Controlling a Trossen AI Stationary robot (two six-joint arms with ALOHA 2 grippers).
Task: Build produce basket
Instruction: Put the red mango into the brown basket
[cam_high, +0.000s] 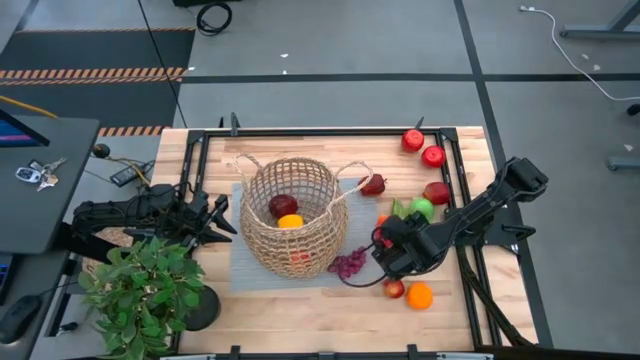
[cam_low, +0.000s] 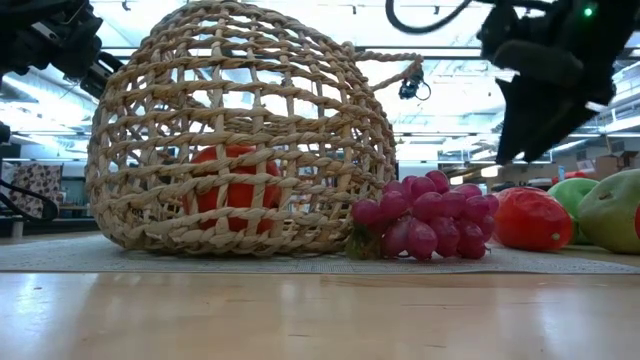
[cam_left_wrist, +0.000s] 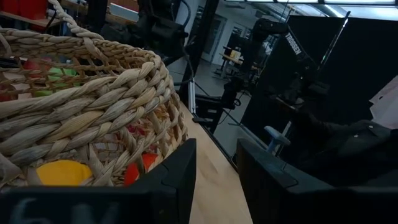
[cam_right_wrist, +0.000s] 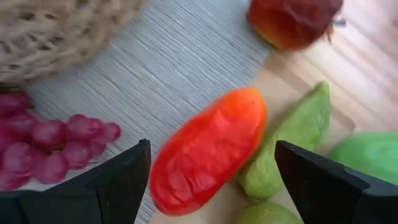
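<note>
The tan wicker basket stands on a grey mat and holds a dark red fruit and an orange. My left gripper hovers mostly shut just left of the basket wall. My right gripper is open and hangs above a red chili, one finger to either side, clear of it in the low view. Purple grapes lie against the basket's foot. Green pears lie beside the chili.
Two red apples lie at the far right. A dark red fruit and another lie behind the pears. A small apple and an orange lie near the right arm. A potted plant fills the near left corner.
</note>
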